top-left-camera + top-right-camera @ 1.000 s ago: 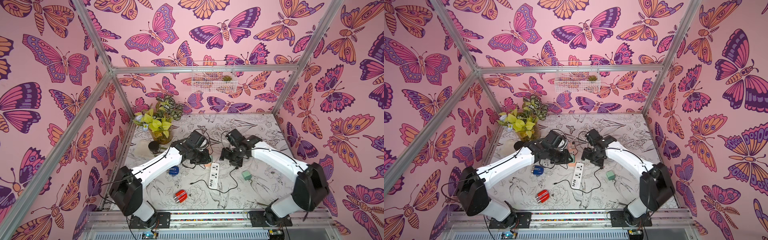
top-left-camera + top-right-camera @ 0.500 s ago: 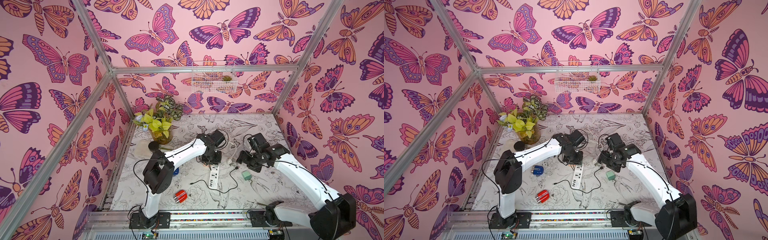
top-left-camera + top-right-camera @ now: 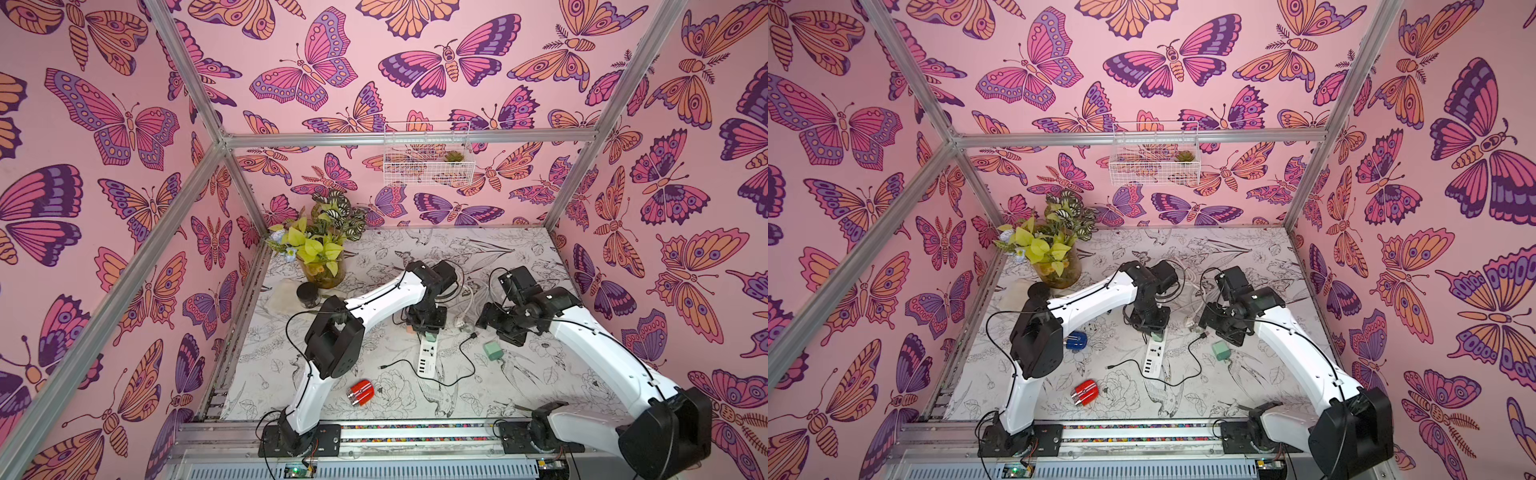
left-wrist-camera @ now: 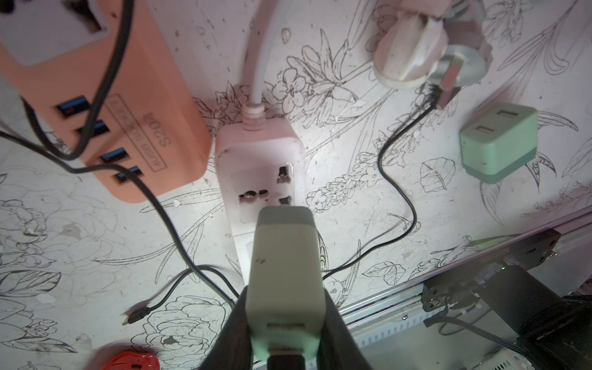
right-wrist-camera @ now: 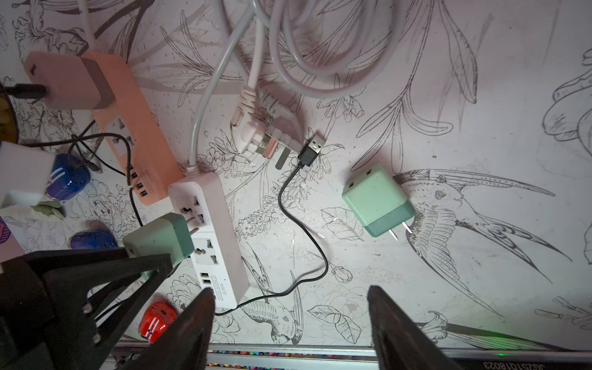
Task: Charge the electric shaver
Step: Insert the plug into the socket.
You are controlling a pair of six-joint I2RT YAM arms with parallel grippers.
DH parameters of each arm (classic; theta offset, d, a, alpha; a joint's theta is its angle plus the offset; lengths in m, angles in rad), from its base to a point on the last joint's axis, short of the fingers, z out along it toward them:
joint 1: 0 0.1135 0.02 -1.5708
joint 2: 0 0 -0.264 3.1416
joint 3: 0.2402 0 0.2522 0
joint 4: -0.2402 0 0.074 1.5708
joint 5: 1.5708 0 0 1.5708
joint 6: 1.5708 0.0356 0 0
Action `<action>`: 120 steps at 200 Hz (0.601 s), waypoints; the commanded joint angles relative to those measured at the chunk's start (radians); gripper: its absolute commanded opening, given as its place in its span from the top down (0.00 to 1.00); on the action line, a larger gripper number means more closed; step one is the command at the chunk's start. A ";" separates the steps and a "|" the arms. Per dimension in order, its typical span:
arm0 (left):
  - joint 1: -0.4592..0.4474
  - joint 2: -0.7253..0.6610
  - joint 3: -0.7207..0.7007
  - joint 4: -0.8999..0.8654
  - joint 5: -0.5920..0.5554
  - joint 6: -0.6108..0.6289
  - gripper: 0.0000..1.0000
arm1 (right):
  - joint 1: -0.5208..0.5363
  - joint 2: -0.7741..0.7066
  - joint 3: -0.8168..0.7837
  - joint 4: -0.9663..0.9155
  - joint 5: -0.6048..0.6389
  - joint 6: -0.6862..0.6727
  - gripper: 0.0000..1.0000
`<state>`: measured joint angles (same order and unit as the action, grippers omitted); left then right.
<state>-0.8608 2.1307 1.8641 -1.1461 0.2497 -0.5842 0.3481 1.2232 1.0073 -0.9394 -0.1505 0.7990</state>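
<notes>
Over the white power strip [image 4: 260,150]: left gripper [image 4: 285,320] clamped on a green charger [image 4: 285,250] — prongs just off the socket; it has shifted right onto the strip since a second ago.
Right gripper [image 5: 291,307]: jaws wide, empty — pulled back rightward, near a second green charger [image 5: 378,201].
Red shaver [image 3: 361,392]: front of worktop [image 3: 519,257], unplugged, unmoved.

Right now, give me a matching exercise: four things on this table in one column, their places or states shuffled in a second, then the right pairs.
1 red shaver
2 orange power strip
3 black USB plug
4 white power strip

A under the green adapter held by the left end effector
B nearest the front rail
C loose beside the white mains plug
D carrying a plugged-in adapter

Pairs: 1-B, 2-D, 3-C, 4-A
</notes>
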 commanded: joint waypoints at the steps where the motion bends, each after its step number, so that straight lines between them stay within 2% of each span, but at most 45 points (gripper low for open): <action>1: -0.004 0.041 0.031 -0.038 -0.007 0.023 1.00 | -0.005 0.008 -0.004 -0.009 -0.010 -0.015 0.24; 120: -0.002 0.050 0.111 -0.052 -0.036 0.020 1.00 | -0.006 0.022 -0.027 0.019 -0.040 -0.006 0.24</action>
<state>-0.8642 2.1715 1.9434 -1.1793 0.2302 -0.5613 0.3473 1.2304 0.9863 -0.9234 -0.1806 0.7994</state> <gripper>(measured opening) 0.293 0.758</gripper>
